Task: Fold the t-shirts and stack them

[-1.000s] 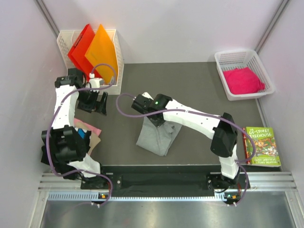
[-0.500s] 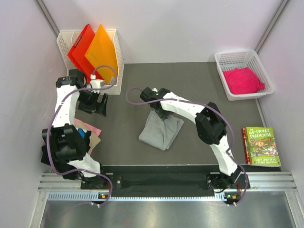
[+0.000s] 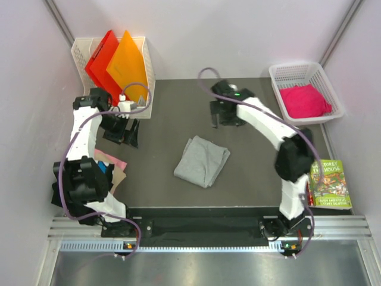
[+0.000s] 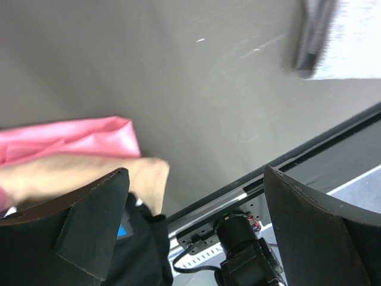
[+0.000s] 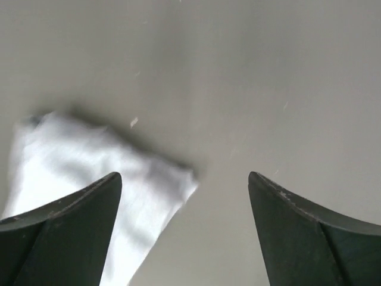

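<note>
Our right claw [image 3: 224,118] is hovering released over the table [image 3: 178,101], beyond the folded grey t-shirt [image 3: 202,161]. We are seeing our left claw [image 3: 127,132] released too, holding nothing.

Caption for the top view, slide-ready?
Folded grey t-shirt on the table, right gripper open beyond it, pink t-shirt in basket.

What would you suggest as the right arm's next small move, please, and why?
Probably bring the right gripper back down to the grey t-shirt on the table. The grey t-shirt lies folded on the table, apart from both grippers. The right jaws stand open and empty.
</note>
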Action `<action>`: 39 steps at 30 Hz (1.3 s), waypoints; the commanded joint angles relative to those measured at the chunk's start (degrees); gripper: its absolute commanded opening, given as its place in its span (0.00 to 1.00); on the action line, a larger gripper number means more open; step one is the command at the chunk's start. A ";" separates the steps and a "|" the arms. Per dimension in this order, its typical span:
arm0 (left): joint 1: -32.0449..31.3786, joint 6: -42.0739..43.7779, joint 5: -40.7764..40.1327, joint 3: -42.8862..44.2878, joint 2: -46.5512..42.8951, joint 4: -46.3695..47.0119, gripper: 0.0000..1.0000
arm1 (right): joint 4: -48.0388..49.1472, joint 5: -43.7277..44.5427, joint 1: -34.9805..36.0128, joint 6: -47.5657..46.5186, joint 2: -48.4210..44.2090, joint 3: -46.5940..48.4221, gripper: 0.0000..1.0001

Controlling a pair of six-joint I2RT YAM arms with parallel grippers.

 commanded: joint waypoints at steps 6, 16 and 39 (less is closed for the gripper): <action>-8.03 -0.88 4.65 -2.97 -6.36 0.49 0.99 | 31.88 -49.19 0.27 26.35 -23.64 -33.45 0.76; -24.28 -2.99 6.23 -8.77 -10.75 8.66 0.99 | 46.16 -59.58 2.75 32.54 -11.37 -42.55 0.75; -35.72 -8.44 13.62 -6.13 -0.29 18.68 0.99 | 32.20 -66.18 -9.99 23.67 -17.07 -37.62 0.79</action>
